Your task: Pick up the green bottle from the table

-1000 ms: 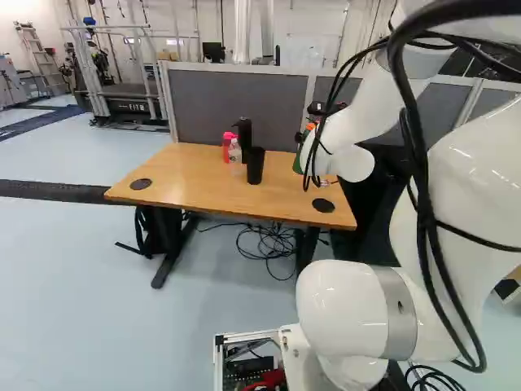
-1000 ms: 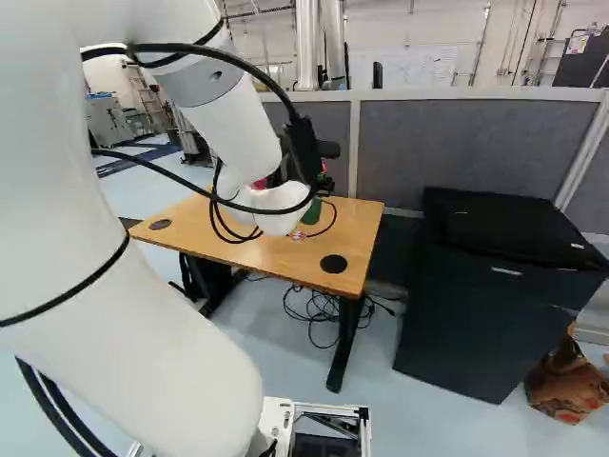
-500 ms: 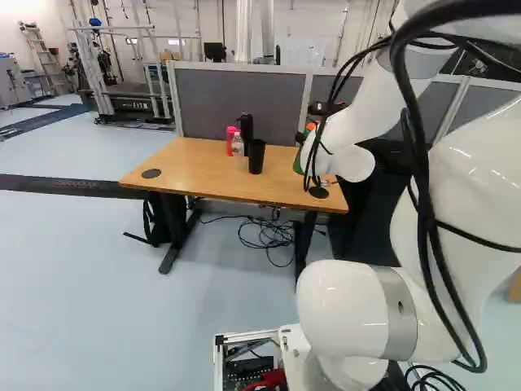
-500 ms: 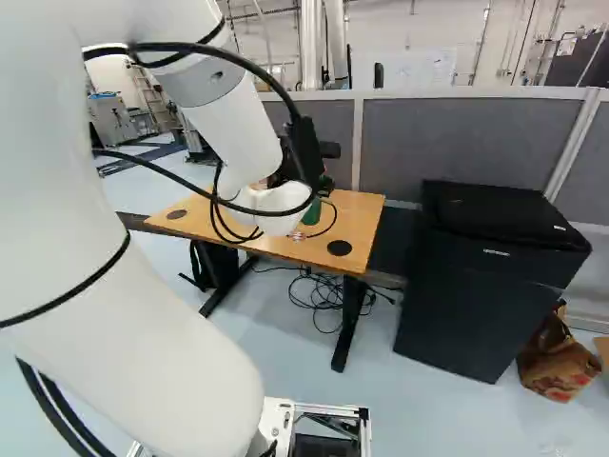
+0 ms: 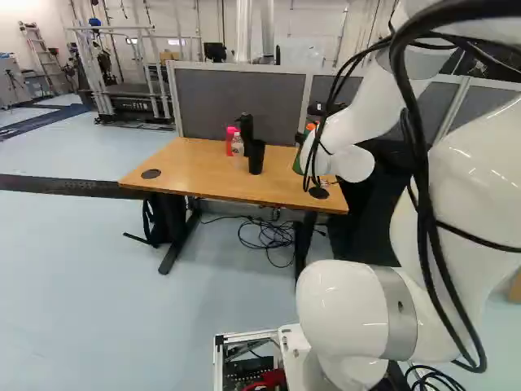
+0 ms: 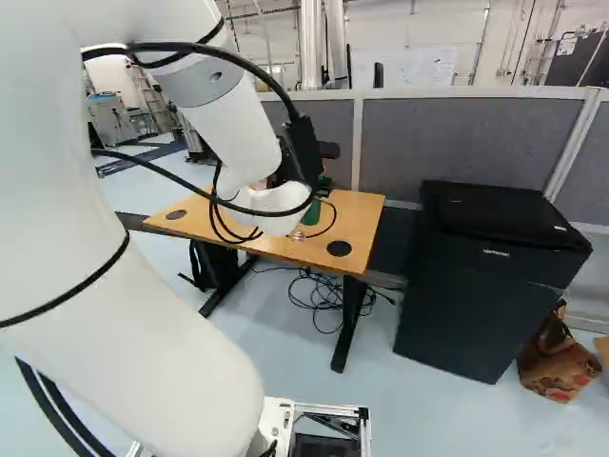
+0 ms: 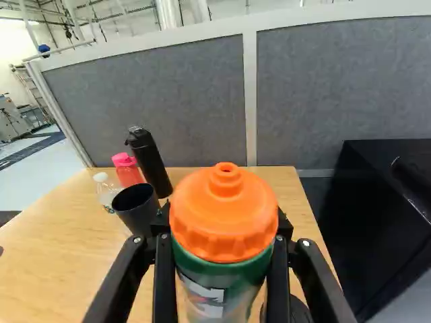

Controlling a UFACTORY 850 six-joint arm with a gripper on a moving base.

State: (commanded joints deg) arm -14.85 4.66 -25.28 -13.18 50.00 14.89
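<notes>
In the right base view the gripper [image 6: 325,183] shows only as a dark part beyond the white wrist. The wrist view shows my gripper [image 7: 221,289] closed around the green bottle [image 7: 219,286], one finger against each side, below its orange cap [image 7: 223,208]. Part of the green bottle [image 5: 298,160] also shows over the table [image 5: 203,175] in the left base view, largely behind the wrist and cables; its underside is hidden.
A black cup [image 7: 137,208], black bottle [image 7: 149,161], pink-capped bottle [image 7: 128,171] and clear bottle [image 7: 105,192] stand together on the table. Grey partitions [image 7: 148,101] rise behind it. A black cabinet [image 6: 481,286] stands right of it; cables [image 5: 269,236] lie underneath.
The base has moved back a little, so table and cabinet appear farther off. The green bottle has kept its place against the arm while the table shifted, moving along with the gripper.
</notes>
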